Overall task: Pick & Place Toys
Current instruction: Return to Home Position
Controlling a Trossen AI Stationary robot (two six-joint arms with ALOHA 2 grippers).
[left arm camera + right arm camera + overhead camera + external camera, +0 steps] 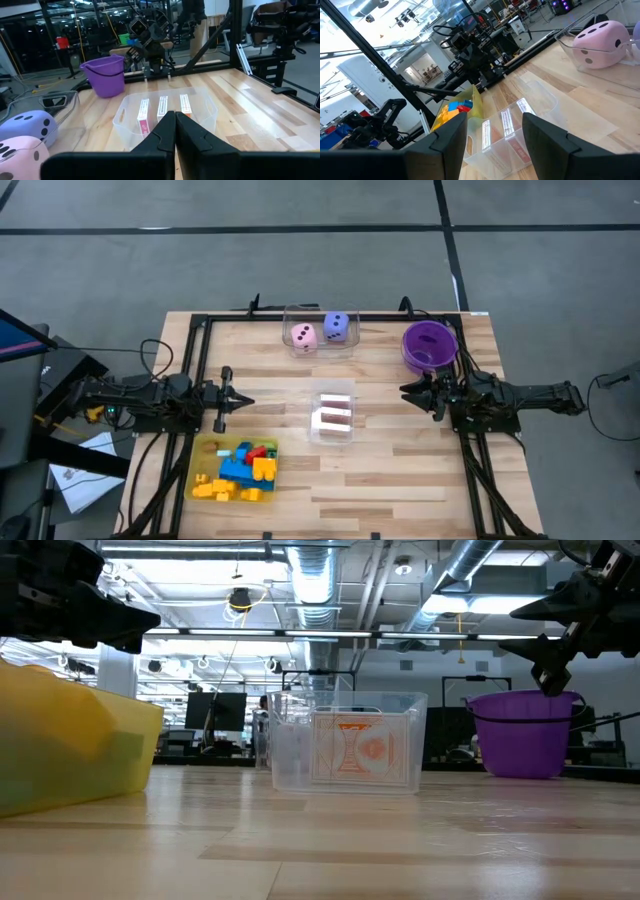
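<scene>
Both grippers hover over the counter [400, 470]: the left gripper [245, 401] closed and empty near the yellow tray [197, 472] of bricks [245, 465], the right gripper [405, 390] partly open beside the purple bowl [409, 340].

Three small card boxes [334, 417] are standing on edge, side by side, inside the central clear box [317, 430]. Beyond that box, a pink die [303, 336] and a purple die [337, 327], both dark-dotted, are sitting side by side. On its left-arm side, blue, yellow and red bricks [240, 468] are lying heaped.
</scene>
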